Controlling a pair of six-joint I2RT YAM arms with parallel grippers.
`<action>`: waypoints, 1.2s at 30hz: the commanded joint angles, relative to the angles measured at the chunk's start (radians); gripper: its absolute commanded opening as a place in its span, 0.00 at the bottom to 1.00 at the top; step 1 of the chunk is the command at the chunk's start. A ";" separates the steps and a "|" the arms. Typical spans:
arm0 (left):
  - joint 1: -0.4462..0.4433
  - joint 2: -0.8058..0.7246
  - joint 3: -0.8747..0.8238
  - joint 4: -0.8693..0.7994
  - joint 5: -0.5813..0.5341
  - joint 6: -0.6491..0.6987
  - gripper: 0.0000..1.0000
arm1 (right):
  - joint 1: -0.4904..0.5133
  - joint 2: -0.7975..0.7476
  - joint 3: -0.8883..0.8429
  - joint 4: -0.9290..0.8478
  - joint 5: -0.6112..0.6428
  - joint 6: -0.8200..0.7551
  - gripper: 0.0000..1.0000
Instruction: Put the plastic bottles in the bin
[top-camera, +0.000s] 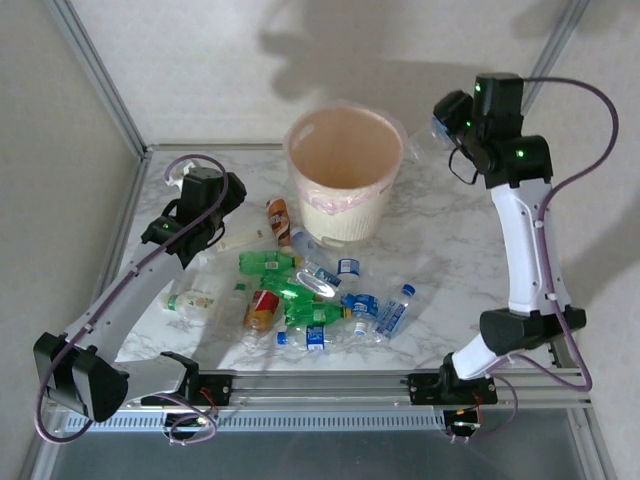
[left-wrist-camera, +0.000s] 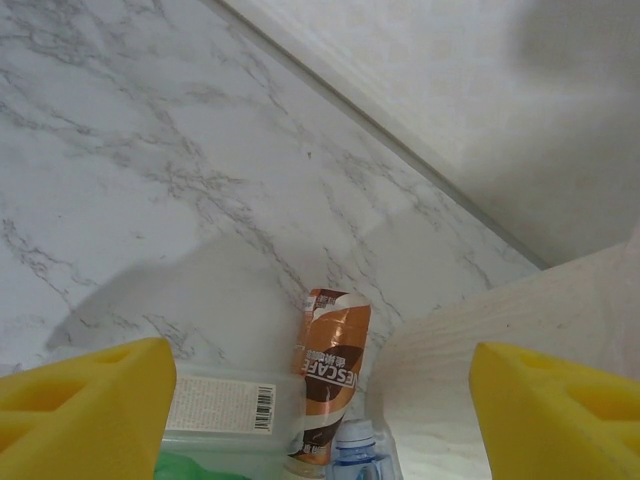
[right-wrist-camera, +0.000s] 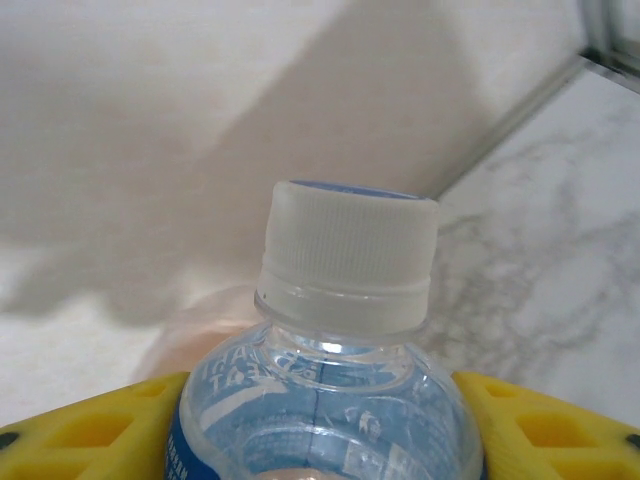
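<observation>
While the right gripper (right-wrist-camera: 320, 440) clamps a clear white-capped bottle (right-wrist-camera: 345, 270) at upper right beside the bin (top-camera: 345, 215), the left gripper (left-wrist-camera: 320, 400) stands open, empty — loose bottles (top-camera: 300, 290) lie mid-frame below the bin.

The bin (top-camera: 345, 170) stands at the far middle of the table (top-camera: 450, 260), and most of the bottles (top-camera: 310, 295) lie in a loose heap just in front of it, spreading towards the near edge. A coffee bottle (top-camera: 278, 220) lies against the bin's left foot, with the left gripper (top-camera: 228, 192) just to its left, over the table. To the right of the bin's rim, off the table, a lone bottle (right-wrist-camera: 330, 400) sits between the fingers of the right gripper (top-camera: 447, 118).
</observation>
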 joint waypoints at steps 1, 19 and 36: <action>0.014 0.009 -0.001 -0.030 0.007 -0.020 0.77 | 0.071 0.115 0.137 -0.068 0.021 -0.076 0.56; 0.040 -0.051 -0.099 -0.086 -0.012 -0.072 0.83 | 0.270 0.254 0.113 -0.001 0.145 -0.181 0.92; 0.163 0.053 -0.179 -0.197 0.166 -0.363 0.78 | 0.325 -0.089 -0.279 0.145 0.175 -0.193 0.93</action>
